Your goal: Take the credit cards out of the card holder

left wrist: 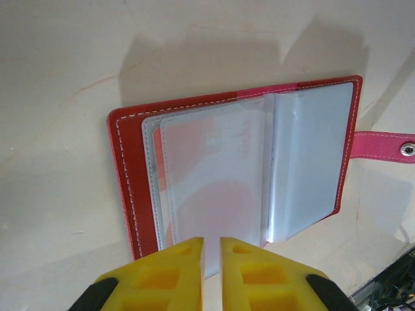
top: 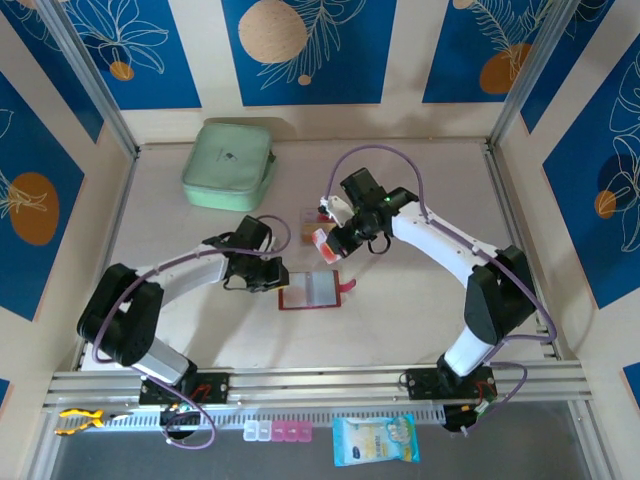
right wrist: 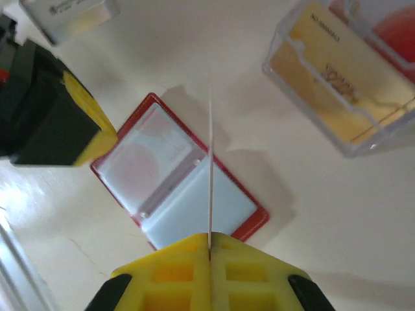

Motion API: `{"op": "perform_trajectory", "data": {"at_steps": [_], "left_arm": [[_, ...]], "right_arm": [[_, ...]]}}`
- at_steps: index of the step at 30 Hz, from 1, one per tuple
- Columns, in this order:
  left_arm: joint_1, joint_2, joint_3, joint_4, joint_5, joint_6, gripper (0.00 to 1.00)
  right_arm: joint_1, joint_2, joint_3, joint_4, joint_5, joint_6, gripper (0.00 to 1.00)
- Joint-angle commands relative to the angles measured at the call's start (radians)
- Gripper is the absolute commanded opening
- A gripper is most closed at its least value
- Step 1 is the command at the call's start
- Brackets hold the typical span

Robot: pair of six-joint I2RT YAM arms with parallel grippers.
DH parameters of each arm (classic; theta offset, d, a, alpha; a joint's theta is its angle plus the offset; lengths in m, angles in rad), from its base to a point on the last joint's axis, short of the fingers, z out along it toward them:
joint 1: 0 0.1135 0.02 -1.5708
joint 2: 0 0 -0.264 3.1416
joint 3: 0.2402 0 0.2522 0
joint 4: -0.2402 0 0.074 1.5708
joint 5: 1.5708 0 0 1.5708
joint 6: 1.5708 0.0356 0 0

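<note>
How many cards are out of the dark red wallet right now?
3 visible: one thin card edge-on in the shut right gripper; a yellowish-tan card and an orange-marked card in the clear plastic box. More may be stacked hidden.

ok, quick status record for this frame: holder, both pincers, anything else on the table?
card holder: lying open, clear sleeves showing
left pincer: slightly open at a sleeve's edge
right pincer: shut on a card, edge-on to its camera, out of the holder
clear box: cards inside, beside the holder
green case: back left, apart from the rest
</note>
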Motion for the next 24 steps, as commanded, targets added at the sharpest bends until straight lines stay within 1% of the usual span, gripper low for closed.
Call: {"op": "perform_trajectory", "data": {"at_steps": [1, 4, 9, 15, 20, 24], "left_arm": [[0.014, -0.016, 0.031, -0.04, -0.007, 0.001, 0.15], [0.022, -0.016, 0.033, -0.042, -0.006, 0.003, 0.15], [0.037, -0.024, 0.039, -0.042, 0.002, 0.007, 0.15], [0.055, -0.02, 0.042, -0.04, 0.009, 0.026, 0.16], [0.069, -0.011, 0.045, -0.026, 0.012, 0.031, 0.16], [0.077, -0.006, 0.041, -0.011, 0.014, 0.031, 0.16]], "right_arm": [[0.001, 0.017, 0.035, -0.031, 0.065, -0.29, 0.0], [-0.009, 0.047, 0.072, -0.019, 0.124, -0.393, 0.0], [-0.052, 0.145, 0.205, -0.081, 0.132, -0.502, 0.0], [-0.088, 0.255, 0.347, -0.112, 0.116, -0.554, 0.0], [-0.098, 0.343, 0.431, -0.108, 0.102, -0.58, 0.0], [-0.101, 0.408, 0.491, -0.117, 0.116, -0.597, 0.0]]}}
